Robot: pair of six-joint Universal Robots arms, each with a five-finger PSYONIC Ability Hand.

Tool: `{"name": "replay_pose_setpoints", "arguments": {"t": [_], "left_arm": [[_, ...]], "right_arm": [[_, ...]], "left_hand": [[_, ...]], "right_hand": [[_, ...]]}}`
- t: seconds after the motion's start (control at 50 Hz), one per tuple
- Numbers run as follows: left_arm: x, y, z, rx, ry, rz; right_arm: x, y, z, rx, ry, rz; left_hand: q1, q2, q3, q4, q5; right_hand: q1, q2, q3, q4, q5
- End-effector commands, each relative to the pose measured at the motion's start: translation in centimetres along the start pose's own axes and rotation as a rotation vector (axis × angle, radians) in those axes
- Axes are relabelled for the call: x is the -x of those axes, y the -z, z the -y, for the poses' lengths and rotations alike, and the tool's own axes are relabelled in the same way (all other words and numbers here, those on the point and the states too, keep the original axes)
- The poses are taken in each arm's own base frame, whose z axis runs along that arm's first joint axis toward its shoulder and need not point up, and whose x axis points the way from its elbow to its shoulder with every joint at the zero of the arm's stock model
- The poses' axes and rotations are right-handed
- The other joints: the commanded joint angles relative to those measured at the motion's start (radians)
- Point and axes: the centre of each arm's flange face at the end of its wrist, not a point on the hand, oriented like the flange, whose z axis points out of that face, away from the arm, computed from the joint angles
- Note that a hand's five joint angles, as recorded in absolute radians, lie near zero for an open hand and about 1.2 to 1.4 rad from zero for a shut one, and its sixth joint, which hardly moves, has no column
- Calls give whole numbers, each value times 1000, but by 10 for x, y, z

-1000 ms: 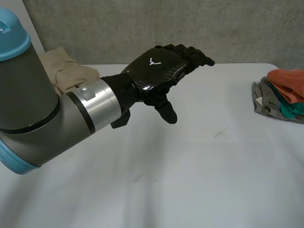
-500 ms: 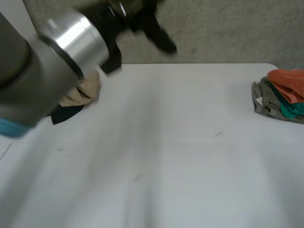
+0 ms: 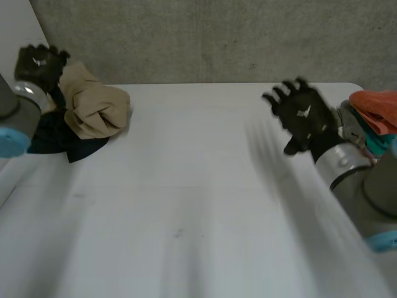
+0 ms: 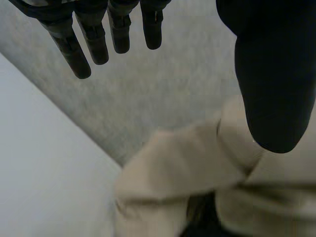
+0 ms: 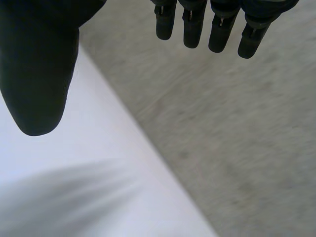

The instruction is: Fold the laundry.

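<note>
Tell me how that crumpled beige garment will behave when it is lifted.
Probably floppy: the beige garment lies in a soft heap of rounded folds, so it should sag and unfurl when raised. It is likely light for its bulk. It lies against a dark cloth, which might snag and drag along.

Just beside left hand [image 3: 40, 64]: beige cloth [image 3: 93, 105] over dark cloth [image 3: 59, 139]. Behind right hand [image 3: 304, 118], fingers spread above table [image 3: 198, 205]: orange-teal-grey pile [image 3: 375, 107].

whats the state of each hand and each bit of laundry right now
left hand: open, empty, near the beige cloth
right hand: open, empty, over the table
beige cloth: crumpled, lying on the dark cloth
dark cloth: crumpled, partly covered
clothes pile: stacked at the table's edge
</note>
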Motion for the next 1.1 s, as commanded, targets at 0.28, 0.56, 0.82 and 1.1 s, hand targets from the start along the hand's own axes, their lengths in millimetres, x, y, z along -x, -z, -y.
{"name": "replay_pose_setpoints", "arguments": {"t": [0.28,0.56,0.82,1.1], "left_arm": [[-37,-29,17,-295,26,4],[-92,123,166,-541,338,-289],[-223,267,69,-181,328,-819],[-143,241,120,-299,250,-581]], "right_arm": [[30,21,-31,120,-10,60],[16,20,-28,134,-2,-21],[-42,14,-37,187,4,-240],[-47,9,-24,205,-4,-207]], "left_hand": [[1182,1187,1182,1188,1174],[1182,1187,1182,1188,1174],[442,447,442,448,434],[35,39,34,40,26]], "right_hand": [[-52,-38,-40,-40,-48],[-52,-38,-40,-40,-48],[-52,-38,-40,-40,-48],[-52,-38,-40,-40,-48]]}}
